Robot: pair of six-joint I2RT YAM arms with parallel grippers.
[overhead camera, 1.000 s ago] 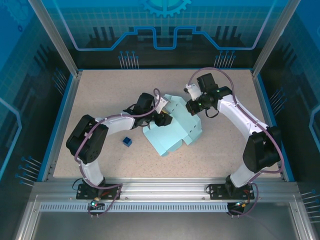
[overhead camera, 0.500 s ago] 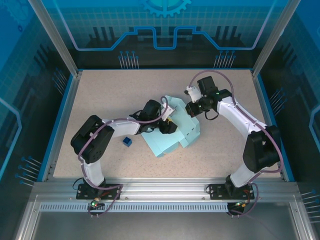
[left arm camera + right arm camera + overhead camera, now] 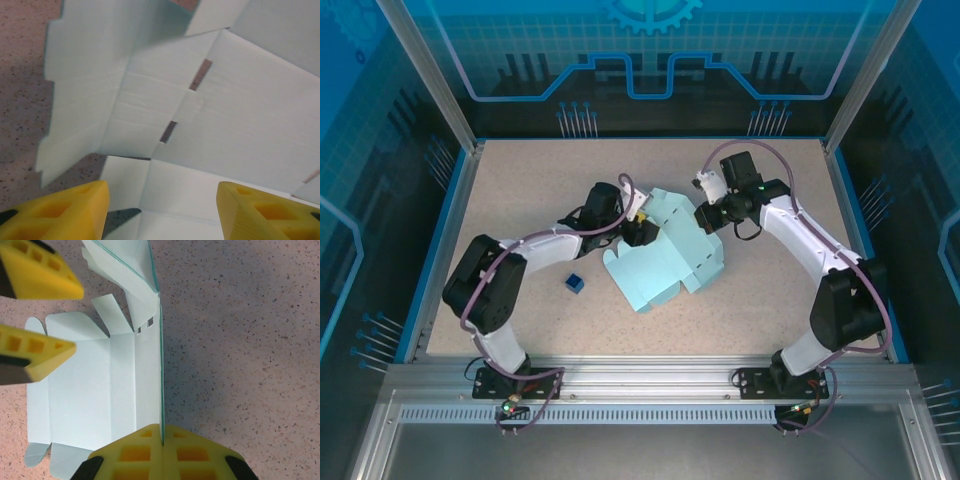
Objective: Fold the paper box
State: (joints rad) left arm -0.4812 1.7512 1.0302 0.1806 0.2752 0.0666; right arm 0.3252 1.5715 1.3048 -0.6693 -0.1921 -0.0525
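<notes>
Left of centre in the overhead frame, a small dark blue cube [image 3: 574, 283] is lying on the bench [image 3: 520, 190], just clear of the card. Beside it, your left gripper [image 3: 638, 232] is backing away to the upper left edge of the paper box [image 3: 665, 260]. Its jaws are spreading apart with nothing between them. Half a second ago it was reaching further over the sheet.

The pale blue card is lying at the centre of the frame, mostly flat. It is sitting close to where it was a second ago.

At the card's upper right, your right gripper [image 3: 705, 215] is holding on as before. Its wrist view is showing the jaws clamped together on the thin edge of an upright flap.

Judging from this, one arm is letting go of a crease while the other is keeping the flap standing. Most panels are still waiting to be folded, so the box is looking far from finished.
</notes>
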